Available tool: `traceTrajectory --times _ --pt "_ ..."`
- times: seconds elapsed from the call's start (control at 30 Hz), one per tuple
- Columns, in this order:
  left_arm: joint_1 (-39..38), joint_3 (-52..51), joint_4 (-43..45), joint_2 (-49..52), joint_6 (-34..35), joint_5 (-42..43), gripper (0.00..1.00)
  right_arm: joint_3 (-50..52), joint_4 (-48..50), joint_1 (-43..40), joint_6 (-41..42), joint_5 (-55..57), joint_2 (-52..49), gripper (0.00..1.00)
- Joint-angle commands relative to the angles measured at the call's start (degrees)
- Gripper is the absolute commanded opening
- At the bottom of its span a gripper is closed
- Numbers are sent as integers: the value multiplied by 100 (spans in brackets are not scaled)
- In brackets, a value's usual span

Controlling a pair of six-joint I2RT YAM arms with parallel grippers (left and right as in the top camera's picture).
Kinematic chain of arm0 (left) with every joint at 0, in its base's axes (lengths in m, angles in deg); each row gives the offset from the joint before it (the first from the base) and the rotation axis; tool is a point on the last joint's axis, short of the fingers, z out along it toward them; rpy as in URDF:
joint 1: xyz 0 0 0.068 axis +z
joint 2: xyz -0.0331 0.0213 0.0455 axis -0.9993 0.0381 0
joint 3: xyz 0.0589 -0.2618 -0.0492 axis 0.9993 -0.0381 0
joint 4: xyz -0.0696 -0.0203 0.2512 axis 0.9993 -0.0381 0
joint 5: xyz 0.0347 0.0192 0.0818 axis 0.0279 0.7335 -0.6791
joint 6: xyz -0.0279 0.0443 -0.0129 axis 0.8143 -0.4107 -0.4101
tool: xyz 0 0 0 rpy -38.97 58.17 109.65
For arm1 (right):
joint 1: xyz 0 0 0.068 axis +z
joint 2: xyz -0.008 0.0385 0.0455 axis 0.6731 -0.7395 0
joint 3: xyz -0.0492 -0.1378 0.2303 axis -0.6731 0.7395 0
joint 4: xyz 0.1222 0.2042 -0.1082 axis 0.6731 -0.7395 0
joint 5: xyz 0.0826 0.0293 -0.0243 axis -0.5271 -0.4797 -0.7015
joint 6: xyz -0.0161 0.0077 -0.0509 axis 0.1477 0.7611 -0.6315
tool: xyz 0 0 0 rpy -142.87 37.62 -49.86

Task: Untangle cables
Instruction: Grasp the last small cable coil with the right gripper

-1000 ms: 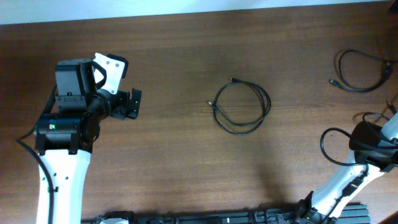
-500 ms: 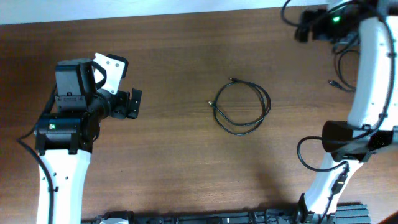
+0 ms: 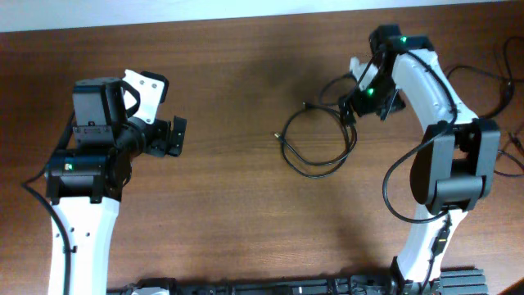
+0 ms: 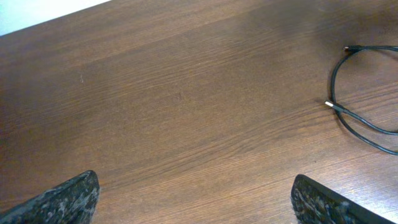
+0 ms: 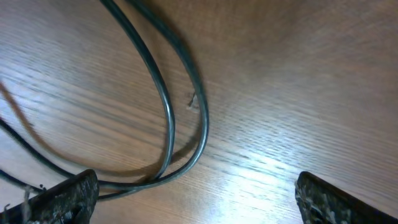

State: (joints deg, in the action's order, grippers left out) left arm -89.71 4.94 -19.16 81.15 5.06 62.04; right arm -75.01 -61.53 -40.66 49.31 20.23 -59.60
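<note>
Right claw: we find the right claw (image 3: pixel 359 100) (image 5: pixel 198 202) spread wide, its fingers (image 5: pixel 65 196) far apart and nothing between them.
Right claw contact: it hangs over the far right part of the cable loop. From these views we cannot tell whether either finger touches a strand.
Cables: the cables (image 3: pixel 315 173) lie in a loose loop on the table (image 3: pixel 246 229), around its middle and slightly right of centre.
Cables under right claw: two strands (image 5: pixel 169 118) curve side by side across the wood, nearer the left finger.
Left claw: the left claw (image 3: pixel 172 138) (image 4: pixel 196 202) is also spread wide and empty, toward the left edge.
Cables from left claw: we see the cables (image 4: pixel 341 109) well apart from it, at the right of its view.
</note>
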Motion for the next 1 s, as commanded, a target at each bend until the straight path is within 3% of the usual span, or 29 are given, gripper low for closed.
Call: traceTrajectory --times 0.0,0.2,0.3,0.33,0.4,0.53,0.57,0.73,0.97 --pt "31 35 9 9 -90 61 99 564 492 219 -57 28 59 99" --pt "31 35 9 9 -90 61 99 1239 1569 767 -55 52 59 100" --pt "31 35 9 9 -90 61 99 1478 1954 916 -57 55 57 93" --pt "31 35 9 9 -90 61 99 1563 2074 922 -57 57 57 86" --pt "31 35 9 9 -90 61 99 1753 2293 922 -55 153 57 60" --pt "31 35 9 9 -90 61 99 1792 2354 911 -50 1285 52 27" --pt "31 35 9 9 -90 61 99 1792 2398 896 -37 1482 37 24" --pt "31 35 9 9 -90 61 99 1792 2608 295 -33 1755 -109 20" --pt "31 35 9 9 -90 61 99 1792 2623 -1611 619 2013 -179 24"
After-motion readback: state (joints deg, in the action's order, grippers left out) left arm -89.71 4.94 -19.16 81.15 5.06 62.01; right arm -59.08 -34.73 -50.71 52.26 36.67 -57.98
